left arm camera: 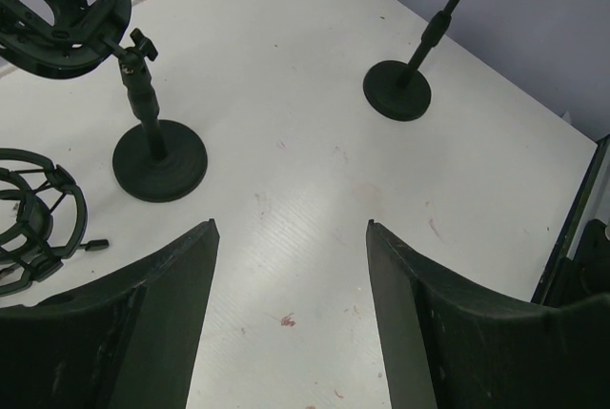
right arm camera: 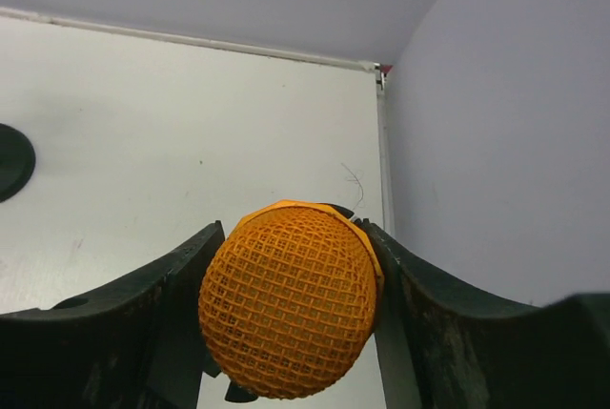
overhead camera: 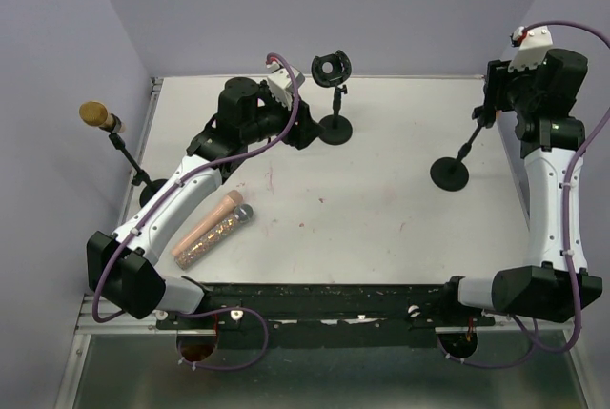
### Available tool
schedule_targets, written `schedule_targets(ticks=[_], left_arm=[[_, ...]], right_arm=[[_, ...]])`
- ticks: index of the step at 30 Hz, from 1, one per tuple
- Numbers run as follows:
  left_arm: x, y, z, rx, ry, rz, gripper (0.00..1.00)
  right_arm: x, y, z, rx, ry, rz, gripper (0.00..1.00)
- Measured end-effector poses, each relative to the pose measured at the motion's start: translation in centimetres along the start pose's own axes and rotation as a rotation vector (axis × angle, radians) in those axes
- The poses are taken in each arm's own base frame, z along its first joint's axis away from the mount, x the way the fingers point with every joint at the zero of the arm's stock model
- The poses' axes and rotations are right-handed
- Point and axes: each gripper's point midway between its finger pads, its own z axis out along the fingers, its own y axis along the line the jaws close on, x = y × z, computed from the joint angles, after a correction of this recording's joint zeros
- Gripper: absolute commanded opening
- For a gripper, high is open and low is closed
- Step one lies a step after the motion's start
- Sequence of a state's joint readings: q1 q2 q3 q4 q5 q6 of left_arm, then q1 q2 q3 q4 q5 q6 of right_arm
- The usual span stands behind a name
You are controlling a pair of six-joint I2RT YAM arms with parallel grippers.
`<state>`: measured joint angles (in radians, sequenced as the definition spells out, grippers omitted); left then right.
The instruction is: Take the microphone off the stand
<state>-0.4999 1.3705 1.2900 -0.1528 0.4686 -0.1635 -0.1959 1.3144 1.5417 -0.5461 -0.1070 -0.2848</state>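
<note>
An orange mesh microphone [right arm camera: 286, 314] fills the space between the fingers of my right gripper [right arm camera: 292, 226], and both fingers press on the sides of its head. In the top view the right gripper [overhead camera: 491, 104] sits at the top of a slanted black stand [overhead camera: 449, 173] at the back right, and the microphone is hidden under it. My left gripper [left arm camera: 291, 224] hangs open over bare table with nothing between its fingers. Seen from above, the left gripper [overhead camera: 303, 131] is beside a shock-mount stand [overhead camera: 334, 128].
A pink microphone [overhead camera: 212, 228] lies on the table by the left arm. A gold-headed microphone [overhead camera: 95, 113] sits on a stand past the left edge. A second shock mount [left arm camera: 38, 218] lies left of the left gripper. Walls close off the back and right.
</note>
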Motion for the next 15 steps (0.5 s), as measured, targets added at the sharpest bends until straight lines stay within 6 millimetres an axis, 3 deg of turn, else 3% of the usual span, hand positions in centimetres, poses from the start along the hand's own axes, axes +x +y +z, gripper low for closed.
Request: schedule_targets(ticks=[4,10,15], left_arm=[[0.1,0.0,0.0,-0.001,0.003,-0.001,0.71],[0.3,0.2,0.3,-0.002,0.014,-0.006,0.70],[0.3,0.4,0.9,0.002,0.021,-0.010,0.70]], right_arm=[[-0.6,1.2,-0.5,-0.061,-0.040,0.006,0.44],[-1.7,4.1,-1.6,-0.209,-0.091,0.060,0.40],[-3.0,8.7,-3.1,-0.475,-0.164,0.094,0.40]])
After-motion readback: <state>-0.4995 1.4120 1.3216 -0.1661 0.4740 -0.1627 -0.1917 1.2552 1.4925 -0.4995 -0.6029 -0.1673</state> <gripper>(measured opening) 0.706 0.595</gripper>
